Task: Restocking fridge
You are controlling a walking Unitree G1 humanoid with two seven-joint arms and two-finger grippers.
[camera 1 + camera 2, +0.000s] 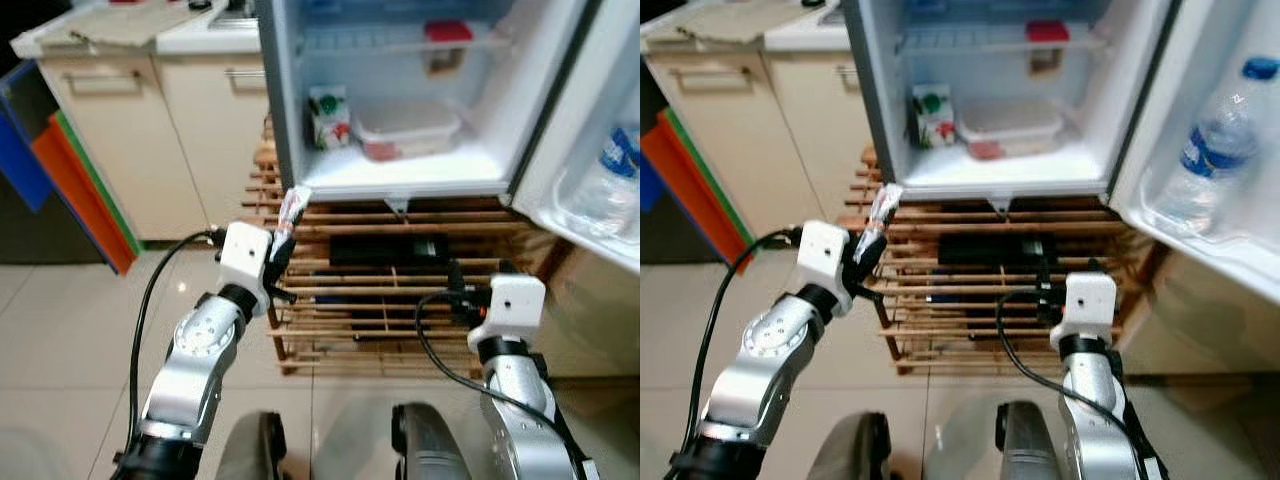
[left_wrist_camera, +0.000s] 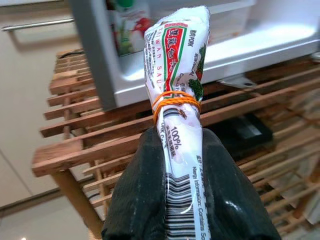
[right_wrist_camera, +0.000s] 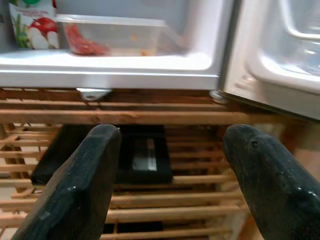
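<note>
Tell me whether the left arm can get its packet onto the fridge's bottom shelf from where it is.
Probably yes. The left gripper, shut on the sausage packet, sits just below the open fridge's bottom shelf, nothing between. The shelf's front, ahead of the juice carton and plastic container, looks free.

The right hand (image 3: pixel 170 175), fingers apart, faces the wooden rack (image 3: pixel 150 117) under the fridge (image 3: pixel 125 67).

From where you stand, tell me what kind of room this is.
Most likely a home kitchen: an open small fridge on a wooden slatted rack, cream cabinets under a countertop, tiled floor. The left gripper holds a sausage packet.
</note>
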